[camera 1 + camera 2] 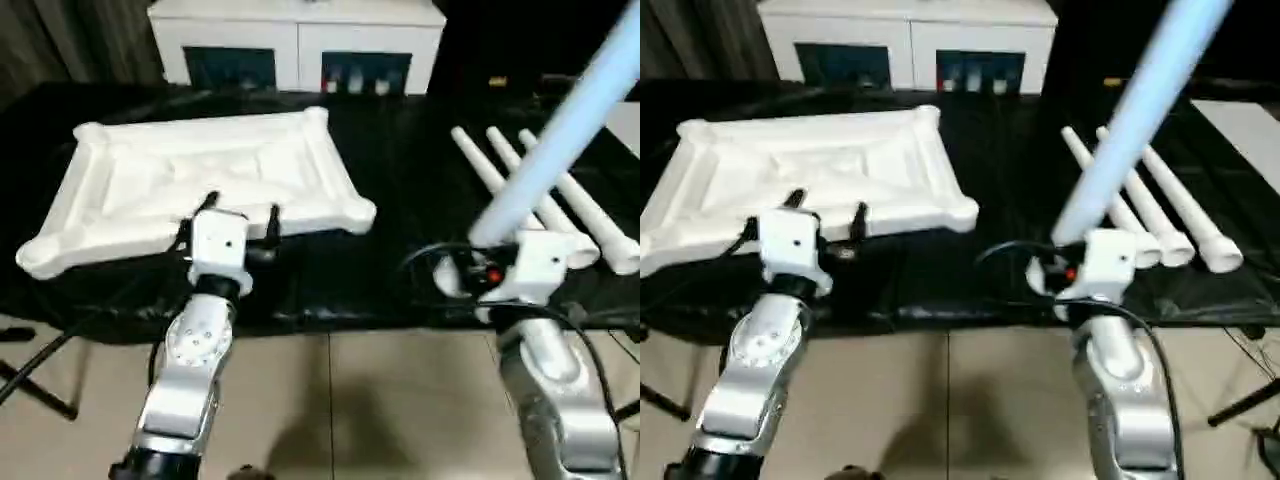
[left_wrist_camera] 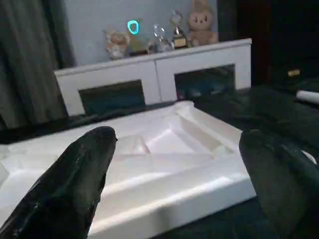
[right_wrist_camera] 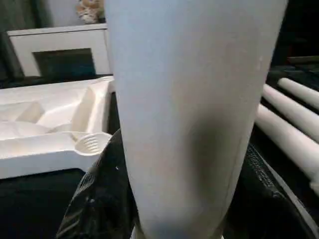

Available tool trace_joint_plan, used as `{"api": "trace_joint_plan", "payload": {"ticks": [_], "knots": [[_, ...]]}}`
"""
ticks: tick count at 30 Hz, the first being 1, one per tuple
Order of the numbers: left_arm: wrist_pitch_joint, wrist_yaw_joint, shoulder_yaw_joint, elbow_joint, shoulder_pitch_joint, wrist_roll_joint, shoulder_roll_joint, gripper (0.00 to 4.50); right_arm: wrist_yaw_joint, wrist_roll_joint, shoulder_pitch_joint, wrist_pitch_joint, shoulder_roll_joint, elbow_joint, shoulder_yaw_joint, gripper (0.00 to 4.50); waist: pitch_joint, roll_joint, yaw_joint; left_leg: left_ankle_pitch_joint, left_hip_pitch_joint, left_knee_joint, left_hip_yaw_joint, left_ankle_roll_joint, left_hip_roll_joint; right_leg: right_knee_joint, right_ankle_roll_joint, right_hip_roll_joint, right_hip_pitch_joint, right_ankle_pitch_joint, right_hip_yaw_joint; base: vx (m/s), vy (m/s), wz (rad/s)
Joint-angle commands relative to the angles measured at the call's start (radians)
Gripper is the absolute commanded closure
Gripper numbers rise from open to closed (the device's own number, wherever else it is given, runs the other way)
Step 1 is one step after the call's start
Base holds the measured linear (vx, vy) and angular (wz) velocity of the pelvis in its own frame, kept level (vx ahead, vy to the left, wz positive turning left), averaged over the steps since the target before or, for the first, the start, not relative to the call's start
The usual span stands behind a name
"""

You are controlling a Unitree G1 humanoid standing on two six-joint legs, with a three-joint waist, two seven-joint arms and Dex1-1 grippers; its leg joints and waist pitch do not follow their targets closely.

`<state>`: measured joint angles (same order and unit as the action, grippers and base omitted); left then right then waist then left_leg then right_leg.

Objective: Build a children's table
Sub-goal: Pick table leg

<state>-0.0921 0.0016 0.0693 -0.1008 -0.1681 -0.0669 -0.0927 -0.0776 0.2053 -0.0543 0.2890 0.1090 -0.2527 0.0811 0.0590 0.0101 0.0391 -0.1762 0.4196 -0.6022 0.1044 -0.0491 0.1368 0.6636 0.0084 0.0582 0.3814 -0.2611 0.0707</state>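
On the black-draped work surface (image 1: 330,270) ahead of you the tabletop (image 1: 200,185) lies ribbed underside up, its round corner sockets open to the ceiling, and three spare legs (image 1: 560,200) lie side by side well to its right. Your right gripper (image 1: 490,262) is clamped round the fourth leg (image 1: 565,130) near its thick end — the leg's long axis slants steeply up and away to the right, narrow end high, wide end down at the fingers. Your left gripper (image 1: 240,222) hangs unclenched and empty just at the tabletop's near rim, fingers (image 2: 75,174) spread apart. The main risk, as I judge it, is leverage: you hold a long tube close to one end, so any quick swing could twist it in the grip or sweep its far end into the white cabinet (image 1: 300,45) behind. A tilted approach could also jam the leg against a socket's edge — or shove the unheld tabletop across the cloth, so brace it with the free gripper first.
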Motion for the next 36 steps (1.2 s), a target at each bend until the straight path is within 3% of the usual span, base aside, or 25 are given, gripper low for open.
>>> {"api": "trace_joint_plan", "payload": {"ticks": [1, 3, 4, 6, 10, 12, 14, 17, 19, 20, 21, 23, 24, 25, 26, 27, 28, 29, 30, 31, 32, 33, 34, 35, 36], "knots": [[-0.027, -0.027, -0.027, -0.006, -0.015, 0.030, -0.005, 0.04, -0.004, 0.022, -0.023, 0.017, -0.005, -0.013, -0.009, 2.62, -0.040, -0.002, 0.004, -0.272, -0.013, 0.077, -0.022, -0.009, 0.071, -0.132, -0.062, 0.091, -0.024, -0.395, -0.057, 0.000, 0.000, 0.00], [-0.034, -0.032, -0.026, -0.010, -0.015, 0.032, -0.004, 0.04, -0.009, 0.012, -0.022, 0.010, 0.000, -0.017, -0.018, 2.62, -0.031, 0.000, -0.005, -0.522, -0.043, 0.087, -0.026, -0.034, 0.079, -0.137, -0.080, 0.088, -0.025, -0.465, -0.059, 0.000, 0.000, 0.00], [-0.035, -0.034, -0.025, -0.011, -0.014, 0.032, -0.003, 0.04, -0.010, 0.006, -0.022, 0.008, 0.001, -0.016, -0.021, 2.62, -0.027, -0.001, -0.007, -0.568, -0.048, 0.087, -0.024, -0.033, 0.077, -0.145, -0.077, 0.088, -0.029, -0.514, -0.057, 0.000, 0.000, 0.00], [-0.036, -0.036, -0.025, -0.013, -0.014, 0.034, 0.000, 0.04, -0.011, -0.003, -0.022, 0.007, 0.005, -0.015, -0.028, 2.62, -0.016, 0.006, -0.014, -0.688, -0.089, 0.079, -0.018, -0.026, 0.067, -0.179, -0.059, 0.077, -0.035, -0.675, -0.035, 0.000, 0.000, 0.00], [-0.038, -0.033, -0.023, -0.014, -0.015, 0.033, 0.001, 0.04, -0.013, -0.003, -0.024, 0.010, 0.002, -0.014, -0.025, 2.62, -0.019, 0.017, -0.022, -0.662, -0.098, 0.114, -0.022, 0.004, 0.076, -0.178, -0.078, 0.062, -0.080, -0.501, -0.032, 0.087, 0.064, -0.09], [-0.043, -0.036, -0.023, -0.016, -0.018, 0.037, 0.001, 0.04, -0.014, -0.003, -0.028, 0.014, 0.001, -0.014, -0.022, 2.62, -0.034, 0.019, -0.028, -0.526, -0.102, 0.124, -0.014, 0.057, 0.077, -0.169, -0.132, 0.058, -0.107, -0.290, -0.034, 0.124, 0.056, -0.06], [-0.047, -0.039, -0.025, -0.017, -0.020, 0.039, 0.001, 0.04, -0.014, -0.006, -0.031, 0.013, 0.004, -0.011, -0.024, 2.62, -0.055, 0.018, -0.038, -0.299, -0.118, 0.110, -0.016, 0.185, 0.073, -0.138, -0.166, 0.048, -0.112, -0.019, -0.029, 0.129, 0.039, 0.02], [-0.049, -0.043, -0.028, -0.018, -0.025, 0.040, 0.002, 0.04, -0.015, -0.014, -0.037, 0.010, 0.010, -0.007, -0.028, 2.62, -0.068, 0.014, -0.039, -0.056, -0.108, 0.071, -0.012, 0.356, 0.049, -0.114, -0.158, 0.045, -0.128, 0.137, -0.026, 0.139, 0.014, 0.04], [-0.050, -0.044, -0.028, -0.017, -0.026, 0.040, 0.002, 0.04, -0.015, -0.018, -0.039, 0.009, 0.013, -0.006, -0.029, 2.62, -0.072, 0.009, -0.032, 0.060, -0.092, 0.048, -0.006, 0.417, 0.029, -0.108, -0.137, 0.040, -0.146, 0.188, -0.030, 0.124, -0.012, 0.03], [-0.049, -0.044, -0.028, -0.017, -0.027, 0.040, 0.003, 0.04, -0.014, -0.026, -0.041, 0.007, 0.017, -0.005, -0.031, 2.62, -0.072, 0.012, -0.028, 0.123, -0.097, 0.040, -0.011, 0.430, 0.028, -0.097, -0.117, 0.029, -0.147, 0.200, -0.027, 0.119, -0.017, 0.04], [-0.050, -0.046, -0.027, -0.016, -0.028, 0.040, 0.003, 0.04, -0.013, -0.028, -0.042, 0.006, 0.017, -0.004, -0.030, 2.62, -0.071, 0.015, -0.031, 0.144, -0.115, 0.043, -0.023, 0.447, 0.039, -0.088, -0.108, 0.023, -0.133, 0.184, -0.020, 0.111, -0.026, 0.07], [-0.051, -0.048, -0.024, -0.014, -0.029, 0.040, 0.002, 0.04, -0.011, -0.028, -0.044, 0.007, 0.017, -0.002, -0.027, 2.62, -0.072, 0.022, -0.064, 0.194, -0.225, 0.042, -0.094, 0.539, 0.104, -0.036, -0.070, 0.022, -0.020, 0.041, -0.007, 0.090, -0.048, 0.03], [-0.051, -0.048, -0.024, -0.014, -0.029, 0.040, 0.002, 0.04, -0.011, -0.028, -0.044, 0.007, 0.017, -0.002, -0.027, 2.62, -0.069, 0.016, -0.078, 0.201, -0.250, 0.050, -0.125, 0.576, 0.132, -0.014, -0.041, 0.032, 0.016, -0.025, -0.015, 0.059, -0.081, -0.09], [-0.051, -0.049, -0.022, -0.012, -0.030, 0.038, 0.001, 0.04, -0.009, -0.026, -0.045, 0.007, 0.015, 0.000, -0.024, 2.62, -0.056, 0.005, -0.074, 0.163, -0.247, 0.054, -0.134, 0.590, 0.138, -0.004, 0.000, 0.054, 0.037, -0.073, -0.041, 0.043, -0.115, -0.19], [-0.052, -0.051, -0.021, -0.009, -0.033, 0.037, 0.003, 0.04, -0.008, -0.023, -0.046, 0.006, 0.014, 0.002, -0.019, 2.62, -0.046, -0.063, -0.018, -0.044, -0.020, -0.062, 0.008, 0.412, -0.073, -0.121, 0.030, 0.091, -0.197, 0.118, -0.162, 0.043, -0.115, -0.19], [-0.053, -0.052, -0.021, -0.008, -0.034, 0.037, 0.005, 0.04, -0.008, -0.022, -0.047, 0.005, 0.014, 0.003, -0.017, 2.62, -0.055, -0.039, 0.008, -0.117, 0.032, -0.116, 0.003, 0.344, -0.067, -0.135, 0.016, 0.172, -0.251, 0.166, -0.221, 0.074, -0.075, 0.02], [-0.053, -0.052, -0.021, -0.008, -0.035, 0.037, 0.005, 0.04, -0.009, -0.022, -0.047, 0.005, 0.014, 0.003, -0.016, 2.62, -0.040, -0.048, 0.013, -0.123, 0.043, -0.137, -0.008, 0.278, -0.040, -0.147, 0.003, 0.187, -0.240, 0.200, -0.220, 0.083, -0.030, 0.11], [-0.054, -0.056, -0.020, -0.008, -0.036, 0.037, 0.005, 0.04, -0.009, -0.022, -0.046, 0.005, 0.014, 0.003, -0.015, 2.62, -0.029, -0.032, 0.018, -0.022, 0.045, -0.106, -0.015, 0.119, -0.023, -0.146, -0.057, 0.122, -0.218, 0.177, -0.135, 0.083, -0.030, 0.11], [-0.054, -0.056, -0.020, -0.008, -0.036, 0.037, 0.005, 0.04, -0.009, -0.022, -0.046, 0.005, 0.014, 0.003, -0.015, 2.62, -0.029, -0.032, 0.018, -0.022, 0.045, -0.106, -0.015, 0.119, -0.023, -0.146, -0.057, 0.122, -0.218, 0.177, -0.135, 0.057, -0.038, -0.10], [-0.055, -0.058, -0.020, -0.008, -0.036, 0.038, 0.005, 0.04, -0.009, -0.022, -0.045, 0.005, 0.013, 0.002, -0.015, 2.62, -0.032, -0.012, 0.018, 0.034, 0.030, -0.048, -0.009, 0.119, -0.008, -0.167, -0.091, 0.084, -0.213, 0.005, -0.094, 0.072, 0.005, -0.03], [-0.056, -0.059, -0.021, -0.007, -0.036, 0.039, 0.005, 0.04, -0.009, -0.022, -0.045, 0.005, 0.013, 0.002, -0.015, 2.62, -0.029, 0.035, 0.015, 0.021, -0.024, 0.015, -0.012, 0.129, 0.036, -0.194, -0.106, 0.080, -0.197, -0.193, -0.055, 0.072, 0.005, -0.03], [-0.056, -0.060, -0.021, -0.007, -0.037, 0.040, 0.005, 0.04, -0.009, -0.023, -0.045, 0.005, 0.013, 0.002, -0.015, 2.62, -0.010, 0.052, -0.020, -0.138, -0.056, 0.079, -0.066, 0.159, 0.086, -0.135, -0.079, 0.006, -0.175, -0.239, -0.006, 0.111, 0.080, -0.04], [-0.057, -0.061, -0.021, -0.008, -0.036, 0.041, 0.005, 0.04, -0.009, -0.023, -0.044, 0.006, 0.013, 0.000, -0.016, 2.62, -0.027, 0.083, -0.038, -0.306, -0.106, 0.098, -0.108, 0.188, 0.105, -0.071, -0.075, -0.023, -0.139, -0.244, 0.014, 0.158, 0.072, -0.05], [-0.058, -0.062, -0.020, -0.009, -0.036, 0.042, 0.004, 0.04, -0.010, -0.023, -0.043, 0.007, 0.015, -0.001, -0.017, 2.62, -0.065, 0.072, -0.060, -0.449, -0.203, 0.097, -0.170, 0.287, 0.152, 0.028, -0.050, -0.018, -0.056, -0.199, -0.007, 0.158, 0.072, -0.05], [-0.059, -0.062, -0.020, -0.009, -0.036, 0.042, 0.005, 0.04, -0.012, -0.026, -0.042, 0.008, 0.018, -0.002, -0.020, 2.62, -0.068, 0.074, -0.069, -0.421, -0.201, 0.090, -0.181, 0.337, 0.148, 0.052, -0.012, -0.016, -0.038, -0.162, -0.010, 0.138, 0.036, 0.01]]}}
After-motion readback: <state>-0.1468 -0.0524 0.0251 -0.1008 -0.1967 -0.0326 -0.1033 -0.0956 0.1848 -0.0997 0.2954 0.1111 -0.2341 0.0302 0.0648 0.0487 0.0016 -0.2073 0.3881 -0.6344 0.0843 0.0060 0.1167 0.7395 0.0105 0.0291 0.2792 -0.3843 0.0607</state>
